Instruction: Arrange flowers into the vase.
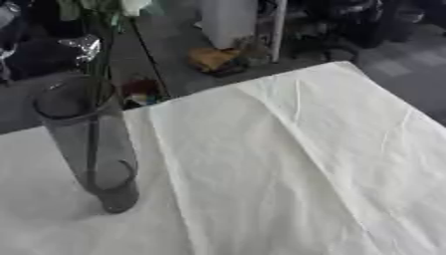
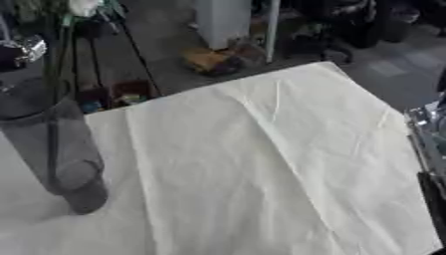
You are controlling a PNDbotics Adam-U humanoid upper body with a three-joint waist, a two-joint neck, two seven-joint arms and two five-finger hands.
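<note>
A tall, dark, see-through vase [image 1: 87,144] stands upright on the desk [image 1: 287,164], which is covered in a creased white cloth; green flower stems [image 1: 94,74] rise from the vase's mouth, with a pale bloom [image 2: 83,7] above it; only the right eye view shows a silver and black arm part [image 2: 431,149] far right of the vase, at the desk's edge; no hand shows, so I cannot tell the fingers' state; right of the vase the cloth lies bare to that edge.

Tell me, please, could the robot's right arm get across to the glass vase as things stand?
Probably yes. The vase stands upright at the left of the white cloth with a green stem in it, and the cloth between it and the right arm at the right edge is bare. The hand itself does not show.
</note>
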